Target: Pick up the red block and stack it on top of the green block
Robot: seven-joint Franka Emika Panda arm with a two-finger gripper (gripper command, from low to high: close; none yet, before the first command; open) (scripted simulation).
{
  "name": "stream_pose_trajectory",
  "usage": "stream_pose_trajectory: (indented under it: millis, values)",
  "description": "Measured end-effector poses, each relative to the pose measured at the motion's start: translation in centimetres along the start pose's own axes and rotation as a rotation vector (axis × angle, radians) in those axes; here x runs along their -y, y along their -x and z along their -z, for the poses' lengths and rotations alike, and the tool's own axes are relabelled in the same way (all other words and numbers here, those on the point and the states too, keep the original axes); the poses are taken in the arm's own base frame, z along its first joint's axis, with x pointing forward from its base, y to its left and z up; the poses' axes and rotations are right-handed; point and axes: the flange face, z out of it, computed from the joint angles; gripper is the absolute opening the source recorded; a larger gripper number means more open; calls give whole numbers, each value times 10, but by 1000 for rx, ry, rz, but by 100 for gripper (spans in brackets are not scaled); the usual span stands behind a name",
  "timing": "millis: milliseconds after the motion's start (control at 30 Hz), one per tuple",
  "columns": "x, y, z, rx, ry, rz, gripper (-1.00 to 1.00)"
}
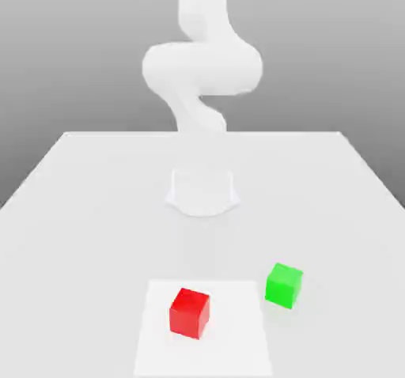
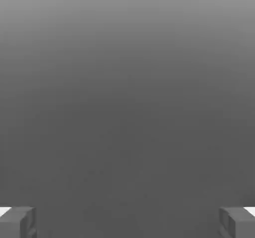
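The red block sits on a lighter white square patch near the table's front edge. The green block stands on the table to the exterior view's right of the red one, slightly farther back and apart from it. The white arm rises from its base at the table's middle and bends upward out of the picture. In the hand view my gripper is open, its two grey fingertips set wide apart with nothing between them, facing plain grey background.
The white table stretches wide around the base, with its back edge behind the arm and side edges slanting outward toward the front.
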Motion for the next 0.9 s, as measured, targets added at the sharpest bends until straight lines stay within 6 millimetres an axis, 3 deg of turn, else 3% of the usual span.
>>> stream_pose_trajectory:
  millis: [200, 433, 567, 667, 867, 900]
  values:
    - [-35, 26, -140, 118, 177, -84, 0]
    - [-108, 83, -267, 251, 373, -183, 0]
    - [-161, 127, -320, 328, 485, -242, 0]
    - [-203, 164, -350, 385, 568, -288, 0]
    - [-240, 200, -398, 405, 593, -301, 0]
    - [-245, 204, -404, 405, 594, -301, -100]
